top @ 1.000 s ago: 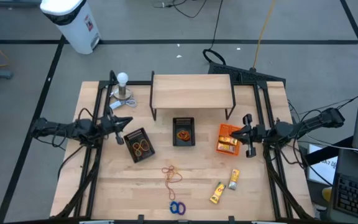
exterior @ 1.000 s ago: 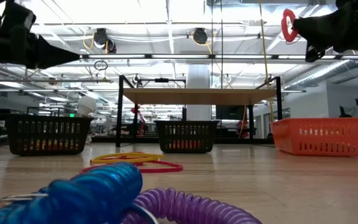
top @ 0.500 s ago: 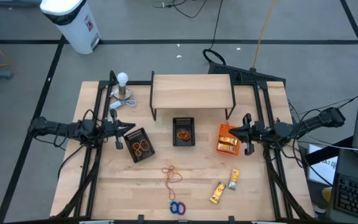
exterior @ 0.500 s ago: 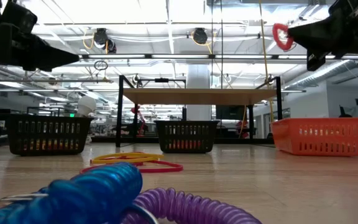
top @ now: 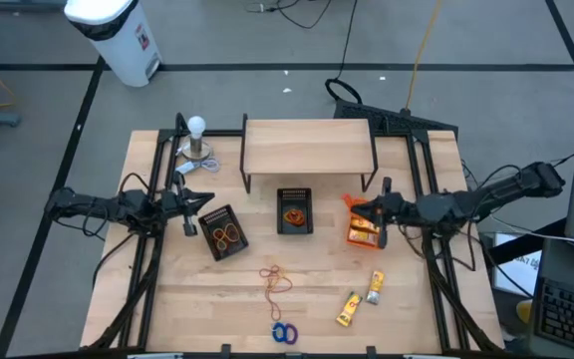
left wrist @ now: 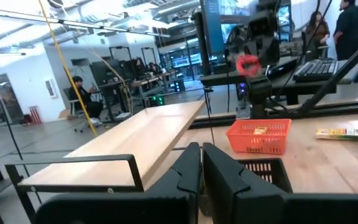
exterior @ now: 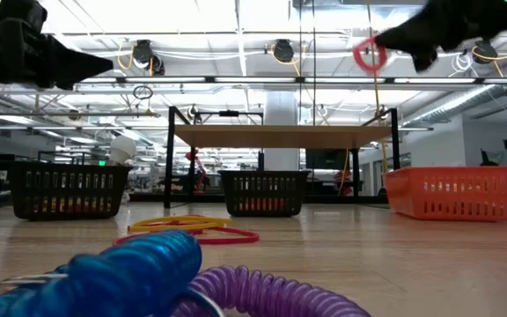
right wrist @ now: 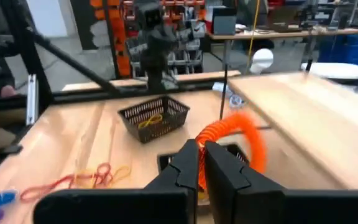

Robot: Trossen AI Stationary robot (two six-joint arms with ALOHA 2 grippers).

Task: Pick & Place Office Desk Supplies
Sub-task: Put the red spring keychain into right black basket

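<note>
Bins (top: 296,211) already hold some supplies; rubber bands (top: 276,279), rings (top: 284,333) and packets (top: 361,297) lie before the middle bin. Right gripper (right wrist: 197,163) clenches an orange ring (right wrist: 241,138) near it (left gripper (left wrist: 201,163) clenched, empty).

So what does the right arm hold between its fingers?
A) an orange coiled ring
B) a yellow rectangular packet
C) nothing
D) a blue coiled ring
A: the right gripper is shut on the orange coiled ring, raised beside the orange plastic bin; the blue coiled ring lies on the table.
</note>
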